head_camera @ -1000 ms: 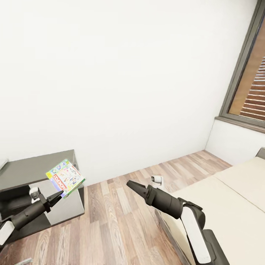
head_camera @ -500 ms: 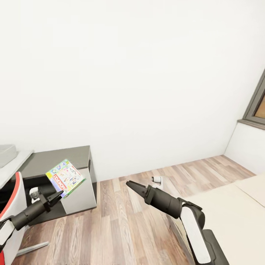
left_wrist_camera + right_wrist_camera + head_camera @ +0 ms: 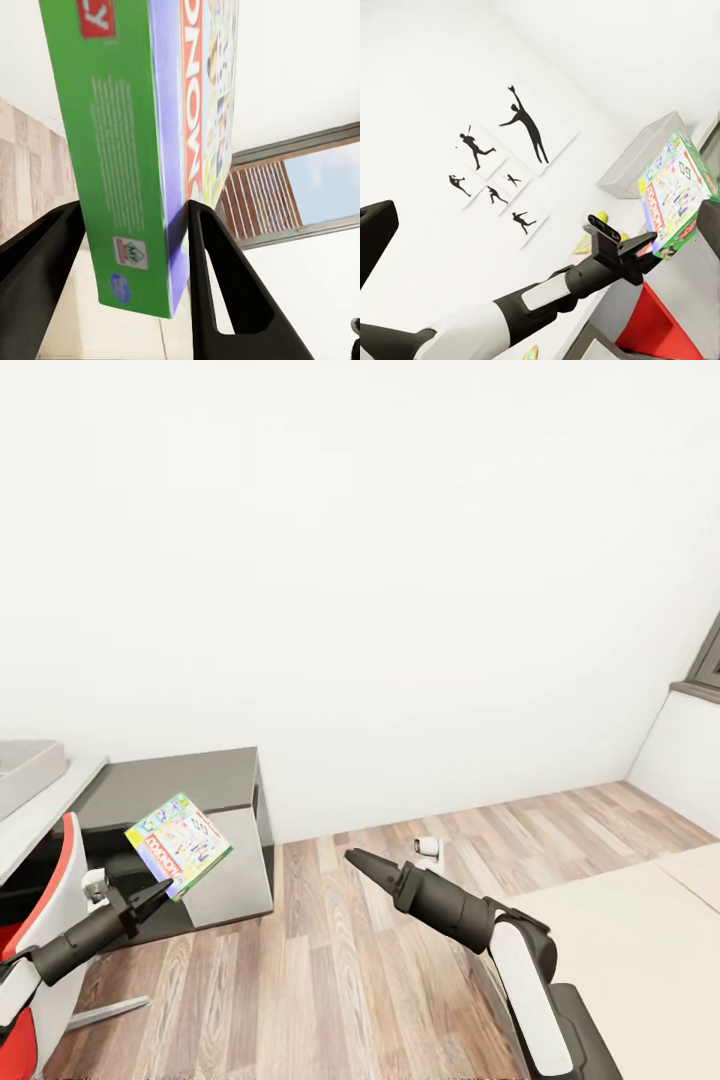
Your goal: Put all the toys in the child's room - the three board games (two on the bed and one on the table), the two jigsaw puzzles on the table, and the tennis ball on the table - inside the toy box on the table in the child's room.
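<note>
In transit, one game in hand.
Left gripper (image 3: 160, 887) clamps green-bordered board game box (image 3: 178, 843); right gripper (image 3: 357, 857) open, empty; grey toy box (image 3: 25, 770) ahead, drop-off pending.

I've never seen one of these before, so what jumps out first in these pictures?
The bright green-bordered board game stands out, clamped at its lower edge in the left gripper above the wood floor. The right gripper points forward, open and empty, near the cream bed. A dark grey cabinet stands against the wall.

White wall (image 3: 380, 560), wood-plank floor (image 3: 340, 960), dark grey cabinet (image 3: 190, 800), black sports silhouettes (image 3: 502, 165)
</note>
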You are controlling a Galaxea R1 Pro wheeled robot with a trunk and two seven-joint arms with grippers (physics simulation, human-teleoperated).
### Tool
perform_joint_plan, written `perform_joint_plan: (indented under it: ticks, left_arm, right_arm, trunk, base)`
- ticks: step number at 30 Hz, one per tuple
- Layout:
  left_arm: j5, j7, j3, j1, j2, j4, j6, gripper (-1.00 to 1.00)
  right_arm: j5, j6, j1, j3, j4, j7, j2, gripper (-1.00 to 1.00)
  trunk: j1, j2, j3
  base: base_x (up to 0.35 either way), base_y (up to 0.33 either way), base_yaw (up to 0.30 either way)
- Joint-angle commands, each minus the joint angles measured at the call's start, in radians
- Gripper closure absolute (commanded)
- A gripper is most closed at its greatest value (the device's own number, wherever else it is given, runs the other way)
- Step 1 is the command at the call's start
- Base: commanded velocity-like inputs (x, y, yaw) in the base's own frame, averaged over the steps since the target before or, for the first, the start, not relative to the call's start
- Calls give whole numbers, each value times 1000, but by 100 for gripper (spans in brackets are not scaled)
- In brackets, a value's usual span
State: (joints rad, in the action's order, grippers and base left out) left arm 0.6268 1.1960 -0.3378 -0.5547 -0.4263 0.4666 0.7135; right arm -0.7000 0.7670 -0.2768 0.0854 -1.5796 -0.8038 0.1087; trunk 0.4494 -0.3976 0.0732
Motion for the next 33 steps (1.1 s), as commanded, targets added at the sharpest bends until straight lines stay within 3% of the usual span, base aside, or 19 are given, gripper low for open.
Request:
perform_joint_plan:
  ticks: [1,4,7,16,19,20,23,29,33]
  left_arm:
    - [4,0,22,-1,0,0,9,100]
    - [5,0,61,-2,0,0,9,100]
    - [5,2,78,-2,0,0,9,100]
    - [5,8,79,-2,-2,0,8,100]
    - [5,10,76,-2,-3,0,7,100]
    - [5,10,76,-2,-3,0,8,100]
    - [6,11,75,-2,-4,0,8,100]
    - [6,10,74,-2,-6,0,15,100]
    - [5,9,76,-2,-6,0,23,100]
  right_arm:
    - [-6,-22,-1,-2,5,-1,-1,-100]
    - [-8,-58,-1,-2,9,-2,-2,-100]
    - [-5,-74,-1,-1,10,1,-2,-100]
    - [4,-81,-1,1,26,17,-2,-100]
    - [5,-66,-1,2,20,129,0,-100]
    - [5,-53,-1,2,18,204,0,-100]
    - [4,-46,-1,4,16,306,1,-100]
    - [7,-53,-1,43,15,386,3,-100]
    - [8,-67,-1,57,14,476,4,-100]
  trunk:
    - [1,-2,4]
    - [1,-2,7]
    - [1,-2,7]
    - [1,-2,8]
    - [1,-2,8]
    - [1,-2,8]
    - [1,-2,8]
    - [1,-2,8]
    - [1,-2,8]
  base:
    - [0,0,29]
    - [0,0,16]
    - [0,0,5]
    - [0,0,1]
    - [0,0,0]
    - [0,0,0]
    - [0,0,0]
    - [0,0,0]
    - [0,0,0]
